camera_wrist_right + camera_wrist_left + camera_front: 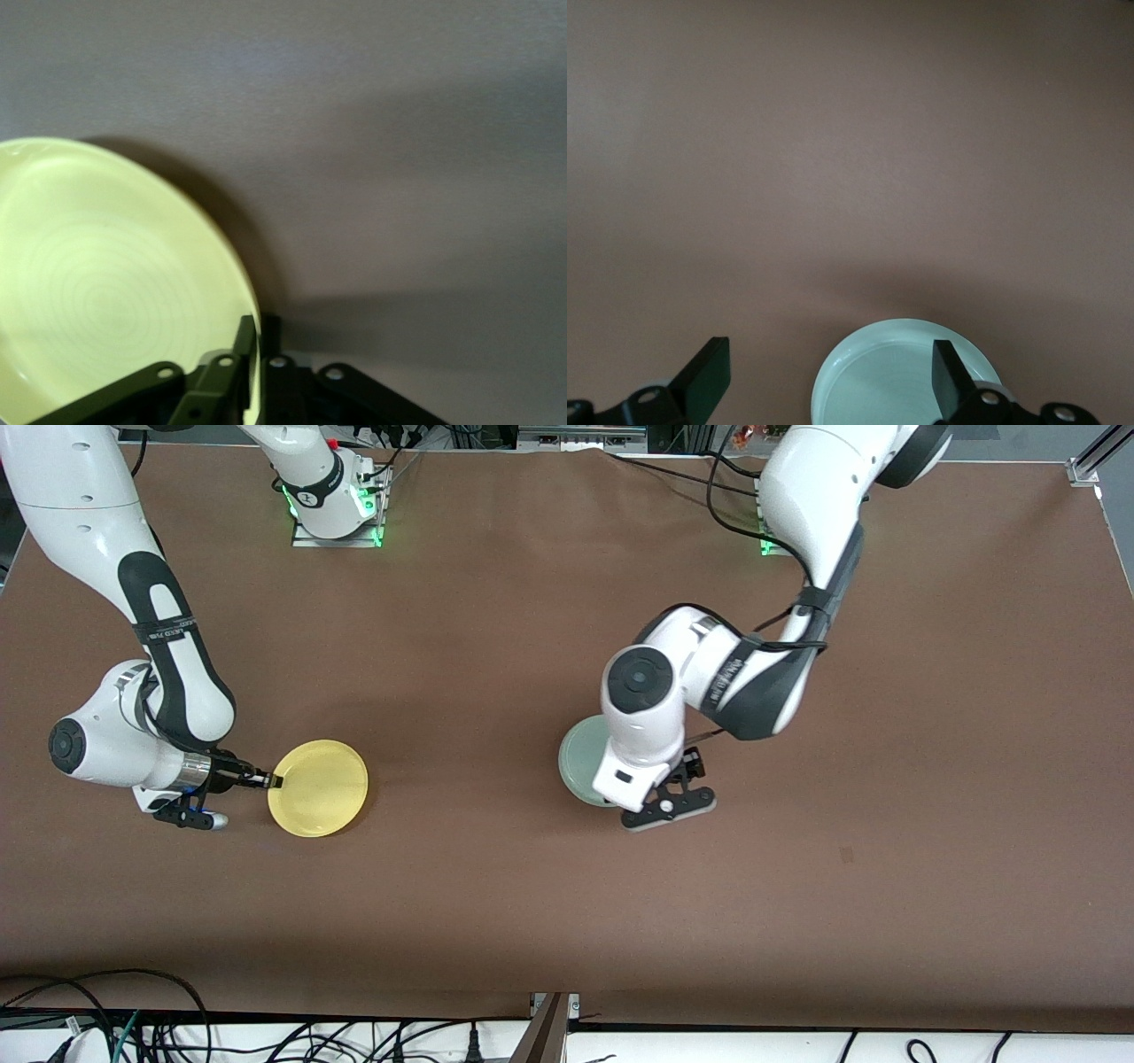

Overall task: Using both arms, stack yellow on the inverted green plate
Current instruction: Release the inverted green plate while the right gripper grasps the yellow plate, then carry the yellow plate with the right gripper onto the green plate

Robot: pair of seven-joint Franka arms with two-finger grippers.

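Grip first: your right gripper (270,781) has its fingers clamped together on the rim of the yellow plate (319,788), at the edge toward the right arm's end of the bench (532,921), and the bite looks thin, only the lip between the pads. If you lift from such a narrow pinch, the plate may droop, swing or slide out, since its whole weight hangs to one side of the hold. Your left gripper (833,381) hangs with its fingers (950,376) wide apart over the green plate (580,757), holding nothing; one finger sits above the plate's surface and the other above bare bench, so a straight descent could press on the plate and skid it rather than catch the rim. The green plate lies nearer the middle of the bench, well apart from the yellow one and partly hidden under the left arm. Its plain face shows in the left wrist view, yet you cannot tell from here whether it is already inverted; stacking onto an unturned plate would miss the goal.
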